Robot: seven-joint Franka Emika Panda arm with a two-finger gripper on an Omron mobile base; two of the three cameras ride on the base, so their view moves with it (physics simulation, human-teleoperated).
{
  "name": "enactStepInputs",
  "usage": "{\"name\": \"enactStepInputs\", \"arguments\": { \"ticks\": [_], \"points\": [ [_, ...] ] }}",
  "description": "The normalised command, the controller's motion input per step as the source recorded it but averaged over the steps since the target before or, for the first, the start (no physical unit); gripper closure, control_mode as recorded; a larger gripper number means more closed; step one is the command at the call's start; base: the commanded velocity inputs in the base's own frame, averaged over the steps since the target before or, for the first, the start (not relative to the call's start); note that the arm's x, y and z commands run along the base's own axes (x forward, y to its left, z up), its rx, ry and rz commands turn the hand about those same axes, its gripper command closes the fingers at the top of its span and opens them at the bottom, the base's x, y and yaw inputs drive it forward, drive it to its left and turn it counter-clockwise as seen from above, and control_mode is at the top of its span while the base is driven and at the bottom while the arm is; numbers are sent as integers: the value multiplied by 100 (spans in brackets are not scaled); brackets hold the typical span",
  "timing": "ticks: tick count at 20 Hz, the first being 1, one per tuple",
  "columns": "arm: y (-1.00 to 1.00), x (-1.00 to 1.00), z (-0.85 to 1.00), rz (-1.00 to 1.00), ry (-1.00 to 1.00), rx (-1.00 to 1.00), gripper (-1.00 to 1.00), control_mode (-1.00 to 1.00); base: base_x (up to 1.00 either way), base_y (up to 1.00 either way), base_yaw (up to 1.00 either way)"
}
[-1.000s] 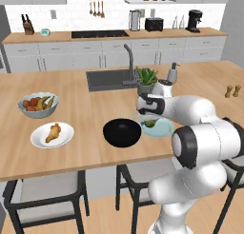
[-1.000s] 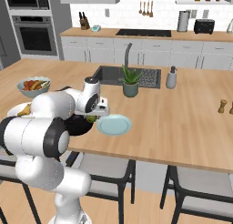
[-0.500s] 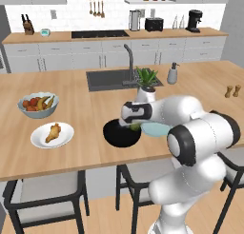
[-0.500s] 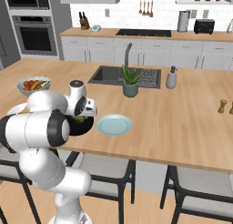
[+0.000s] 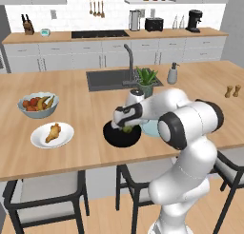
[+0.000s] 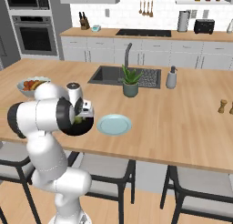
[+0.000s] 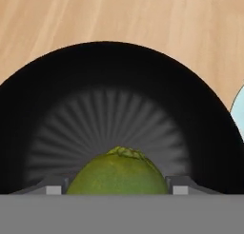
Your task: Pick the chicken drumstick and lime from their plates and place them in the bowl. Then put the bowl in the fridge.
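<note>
Tool point(image 5: 127, 128) jaws are clamped on the lime point(image 7: 118, 172), one light grey tip at each flank of the fruit in the hand view, and the fruit hangs over the middle of the black bowl point(image 7: 119, 104), placed there, I judge, so that it falls inside the wall and not onto the counter point(image 5: 90, 152) when let go. Whether the lime already touches the bowl's floor cannot be told, since its underside is cut off at the bottom of the hand view. Just beside the bowl lies the pale blue-green plate point(image 6: 113, 124), bare, half hidden by the arm in the left base view. Farther along the counter the chicken drumstick point(image 5: 52, 132) rests on its white plate point(image 5: 65, 138), well apart from the bowl, so that half of the loading is not yet done. Beyond it stands the grey-blue fruit bowl point(image 5: 38, 104). From the right base view the arm's own bulk covers most of the bowl and the tool, leaving a sliver of green. Behind, a potted plant point(image 5: 146, 79) stands by the sink point(image 5: 107, 79).
</note>
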Motion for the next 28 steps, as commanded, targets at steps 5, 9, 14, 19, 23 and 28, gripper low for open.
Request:
{"name": "enactStepInputs", "arguments": {
  "ticks": [5, 9, 14, 19, 23, 28],
  "points": [
    [17, 27, -38, 0, 6, -1, 100, -100, 0, 0, 0],
    [4, 5, -10, 0, 1, 0, -100, -100, 0, 0, 0],
    [0, -6, 1, 0, -1, 0, -100, -100, 0, 0, 0],
    [5, -31, 20, 0, -8, 0, -100, -100, 0, 0, 0],
    [12, -61, 34, 0, -7, 0, -100, -100, 0, 0, 0],
    [-21, -86, 33, -6, -2, 3, -100, -100, 0, 0, 0]
  ]
}}
